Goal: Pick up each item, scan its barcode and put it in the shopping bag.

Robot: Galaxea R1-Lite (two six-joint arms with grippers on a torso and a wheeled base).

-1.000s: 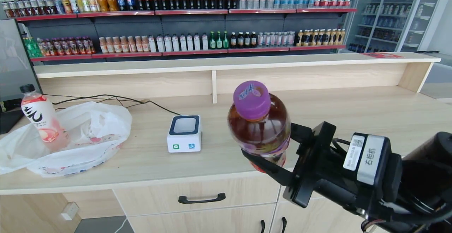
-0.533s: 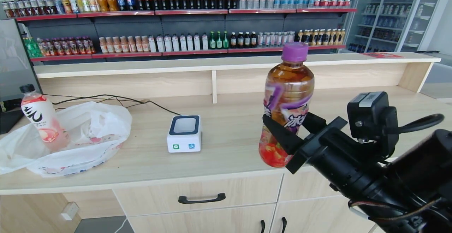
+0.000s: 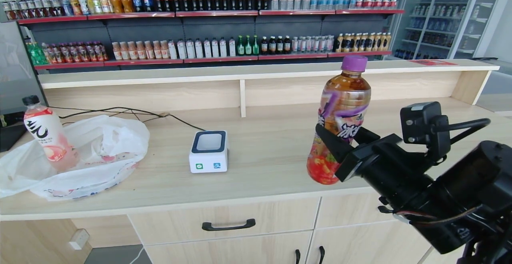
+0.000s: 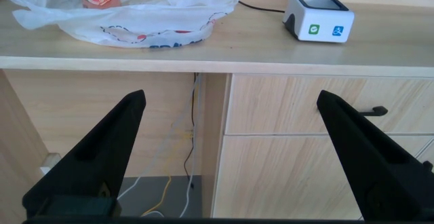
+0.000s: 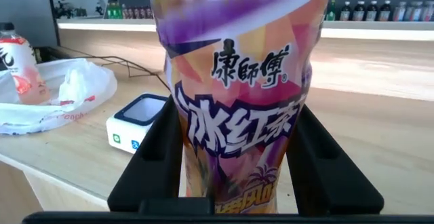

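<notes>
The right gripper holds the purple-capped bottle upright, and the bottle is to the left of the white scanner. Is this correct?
Not quite. The right gripper does hold the purple-capped bottle upright, but the bottle is to the right of the white scanner, not to its left. The head view shows this: the scanner stands between the bottle and the shopping bag.

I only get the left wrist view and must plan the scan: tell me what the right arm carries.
Observer: The right gripper is shut on a purple-capped bottle of brown drink, held nearly upright.
Operator: Place it against the scanner.
Observer: It hangs in the air to the robot's right of the white barcode scanner, not over it.
Operator: Name the pink thing by the bag.
Observer: A black-capped bottle with a white and pink label, upright at the shopping bag's left end.
</notes>
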